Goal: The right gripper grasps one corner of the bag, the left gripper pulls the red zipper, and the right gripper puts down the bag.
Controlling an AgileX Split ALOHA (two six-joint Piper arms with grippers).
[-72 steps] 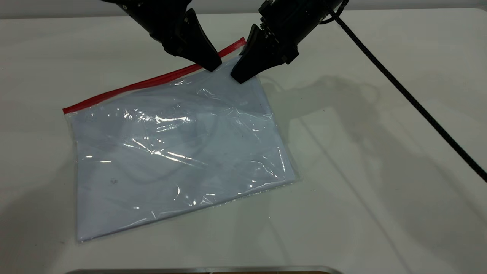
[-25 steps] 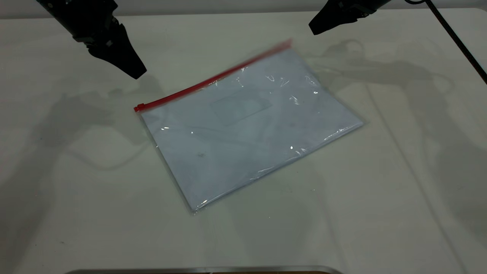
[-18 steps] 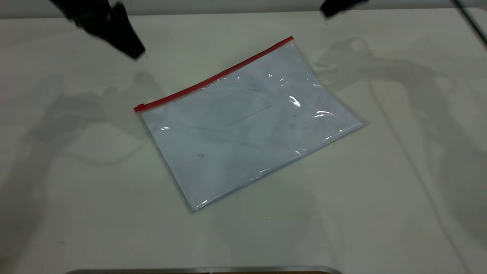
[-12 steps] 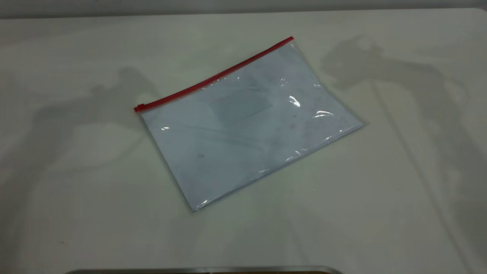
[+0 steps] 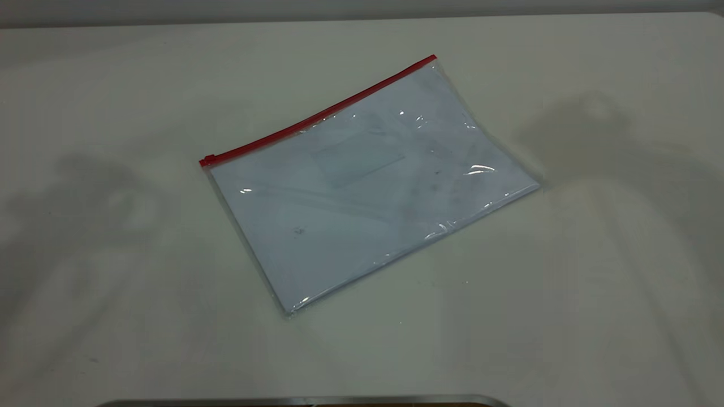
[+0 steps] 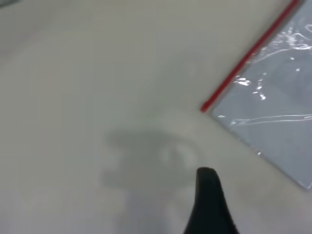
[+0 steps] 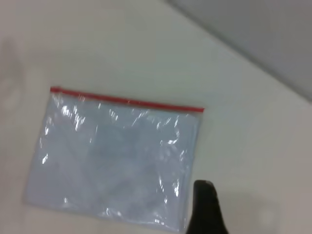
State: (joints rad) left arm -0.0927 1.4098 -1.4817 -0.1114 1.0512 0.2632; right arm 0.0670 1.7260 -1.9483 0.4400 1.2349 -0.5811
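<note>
The bag lies flat on the table, clear with white paper inside and a faint label pocket. The red zipper runs along its far edge, with the slider tab at the left end. The corner of the bag at the right end rests on the table. No gripper shows in the exterior view. In the left wrist view the left gripper is one black wedge above bare table, apart from the zipper's end. In the right wrist view the right gripper hangs high beside the bag, holding nothing.
The white table spreads all round the bag. A metal rim runs along the front edge. The arms cast soft shadows at left and right. The table's far edge and a grey wall show in the right wrist view.
Both grippers let go of the bag's far corner, lifted away to either side and left the exterior view. The bag shifted right, then lay still.
</note>
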